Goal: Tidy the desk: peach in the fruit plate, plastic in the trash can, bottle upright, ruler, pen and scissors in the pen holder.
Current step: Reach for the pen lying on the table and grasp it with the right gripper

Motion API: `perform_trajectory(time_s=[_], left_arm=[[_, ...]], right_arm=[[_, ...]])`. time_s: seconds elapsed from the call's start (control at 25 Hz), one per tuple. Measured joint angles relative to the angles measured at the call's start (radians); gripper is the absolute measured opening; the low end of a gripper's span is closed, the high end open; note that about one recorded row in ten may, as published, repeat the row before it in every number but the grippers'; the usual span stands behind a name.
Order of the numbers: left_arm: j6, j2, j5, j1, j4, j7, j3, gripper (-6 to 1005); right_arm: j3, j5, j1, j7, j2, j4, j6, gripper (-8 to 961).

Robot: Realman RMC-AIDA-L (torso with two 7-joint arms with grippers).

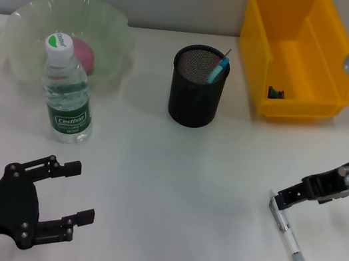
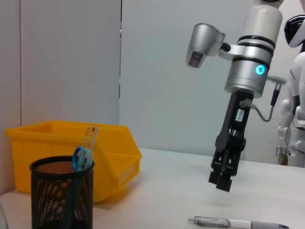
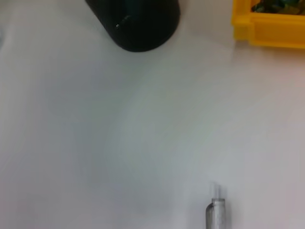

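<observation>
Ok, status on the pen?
Right gripper above pen clip end, not gripping. Pen flat on desk. Left gripper open, idle. Nothing blocking.

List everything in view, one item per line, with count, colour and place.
fruit plate: 1, pale green, far left
peach: 1, pink, in the fruit plate
bottle: 1, clear with green label, upright before the plate
pen holder: 1, black mesh, centre
scissors: 1, blue, in the holder
ruler: 1, transparent, in the holder
trash can: 1, yellow, far right
pen: 1, silver-white, lying near right
left pincer: open, near left
right pincer: above pen's end
</observation>
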Motion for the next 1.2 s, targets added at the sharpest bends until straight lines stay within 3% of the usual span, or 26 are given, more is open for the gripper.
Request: perform_trajectory(time_s=[0.68, 1.2], left_arm=[[0.002, -0.003, 0.0, 0.004, 0.001, 0.013, 0.004, 784], [0.001, -0.003, 0.0, 0.006, 0.001, 0.015, 0.004, 784]], right_arm=[[-0.06, -0.071, 0.124, 0.003, 0.006, 0.23, 0.115, 827], [-0.09, -0.099, 0.159, 0.005, 0.006, 0.3, 0.139, 828]])
